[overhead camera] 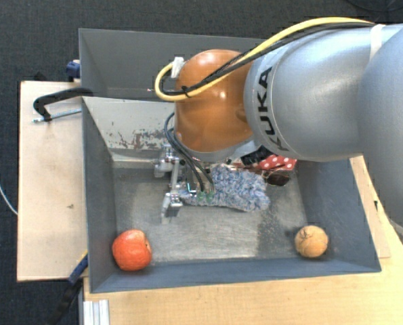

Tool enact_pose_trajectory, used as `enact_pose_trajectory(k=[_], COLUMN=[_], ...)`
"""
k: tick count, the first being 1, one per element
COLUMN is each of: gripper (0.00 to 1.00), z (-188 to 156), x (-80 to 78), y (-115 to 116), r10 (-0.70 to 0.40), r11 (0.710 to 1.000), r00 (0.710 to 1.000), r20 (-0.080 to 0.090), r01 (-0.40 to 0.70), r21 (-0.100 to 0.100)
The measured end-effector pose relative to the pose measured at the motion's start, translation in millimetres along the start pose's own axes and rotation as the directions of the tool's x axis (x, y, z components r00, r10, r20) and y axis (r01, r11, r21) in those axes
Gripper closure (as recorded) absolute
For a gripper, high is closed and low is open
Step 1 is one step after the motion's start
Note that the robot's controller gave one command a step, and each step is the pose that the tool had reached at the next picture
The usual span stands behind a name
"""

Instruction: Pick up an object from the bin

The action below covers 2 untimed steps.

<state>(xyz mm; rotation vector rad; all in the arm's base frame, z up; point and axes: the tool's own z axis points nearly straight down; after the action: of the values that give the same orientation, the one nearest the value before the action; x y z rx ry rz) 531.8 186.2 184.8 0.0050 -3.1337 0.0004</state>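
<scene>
The gripper (177, 196) hangs low in the bin (208, 239), at the left edge of a crumpled blue-grey cloth (238, 189) lying mid-bin, probably its target as the closest thing; whether it is spread or closed I cannot tell; an orange ball (131, 250) and a tan ball (311, 241) sit by the near wall, well apart, where round things tend to settle.

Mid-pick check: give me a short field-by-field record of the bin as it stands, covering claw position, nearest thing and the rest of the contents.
claw: low over the middle of the bin floor
nearest thing: blue-grey speckled cloth, crumpled, just to the view's right of the claw
contact with it: cannot tell
lower left corner: orange ball, apart from the claw
lower right: tan ball, near the wall
behind the cloth: red white-dotted thing, partly under the arm
container: grey bin
</scene>
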Motion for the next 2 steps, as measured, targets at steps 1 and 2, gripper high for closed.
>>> enact_pose_trajectory(k=[1,2], gripper=[0.00,0.00], z=[-4.7,35.2], x=[-1.9,-11.9], y=[-0.9,-46.4], r10=[0.002,0.036], r11=[1.000,0.999], r00=[1.000,0.999], r20=[0.008,0.014], r01=[-0.002,-0.036], r21=[-0.002,-0.005])
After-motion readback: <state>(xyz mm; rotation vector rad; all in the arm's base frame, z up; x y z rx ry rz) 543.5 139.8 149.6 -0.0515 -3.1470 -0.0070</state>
